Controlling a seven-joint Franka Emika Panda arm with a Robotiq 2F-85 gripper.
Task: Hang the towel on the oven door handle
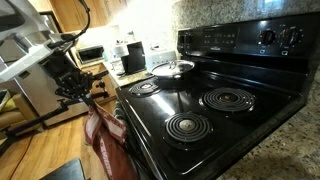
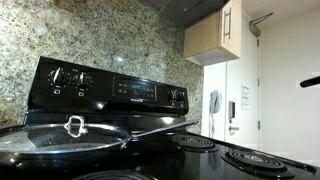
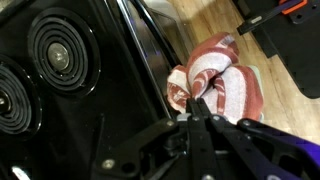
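Observation:
The brick-red towel (image 1: 106,145) with white stripes hangs in a bunch in front of the black range's front edge; in the wrist view the towel (image 3: 225,85) is a folded bundle over the wooden floor. My gripper (image 3: 198,104) is shut on the towel's near fold, fingers pressed together. In an exterior view the gripper (image 1: 88,96) sits just left of the stove's front corner, above the towel. The oven door handle (image 3: 152,42) is a slim dark bar along the range's front, left of the towel in the wrist view; I cannot tell whether the cloth touches it.
A lidded pan (image 1: 172,70) sits on a back burner, also the pan (image 2: 70,135) up close. Coil burners (image 1: 187,125) cover the cooktop. Containers (image 1: 130,55) stand on the counter beyond. A black object (image 3: 290,45) lies on the wooden floor.

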